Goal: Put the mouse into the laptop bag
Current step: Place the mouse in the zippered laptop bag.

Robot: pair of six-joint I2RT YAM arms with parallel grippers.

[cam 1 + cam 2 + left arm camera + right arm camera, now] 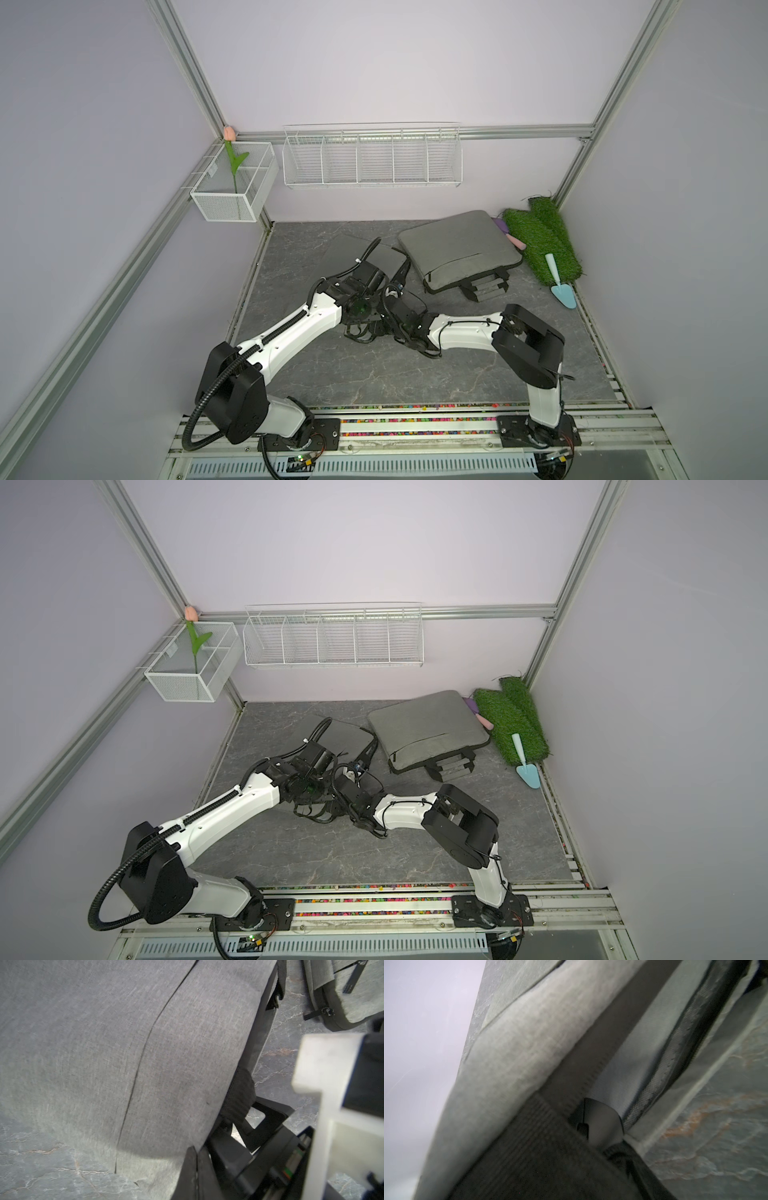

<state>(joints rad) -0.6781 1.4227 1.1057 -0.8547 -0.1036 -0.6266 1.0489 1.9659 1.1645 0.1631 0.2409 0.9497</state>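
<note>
Just inside the open mouth of the bag [519, 1053], the dark mouse [602, 1120] sits between grey flap and pale lining, as seen from the right wrist. The right gripper [599, 1142] has it clasped, jaws fairly wide around its body, with a ribbed finger pad [539, 1157] running up to it. The left gripper [194, 1150], seen from the left wrist, is pinched fully closed on the bag's edge, and the grey fabric bulges up off the table [374, 382]. In both top views the two arms meet over this bag near the middle of the marbled table, the left reaching from the front left, the right bent in from the front right. A second bag [457, 245], lighter grey, lies flat just behind and to the right, black handles toward the front. Beyond it, rolled turf [540, 241] fills the back right corner, with a blue trowel [555, 276] lying against it. On the walls hang a wire rack [372, 158] and a mesh basket [232, 187] holding a tulip [229, 133].
</note>
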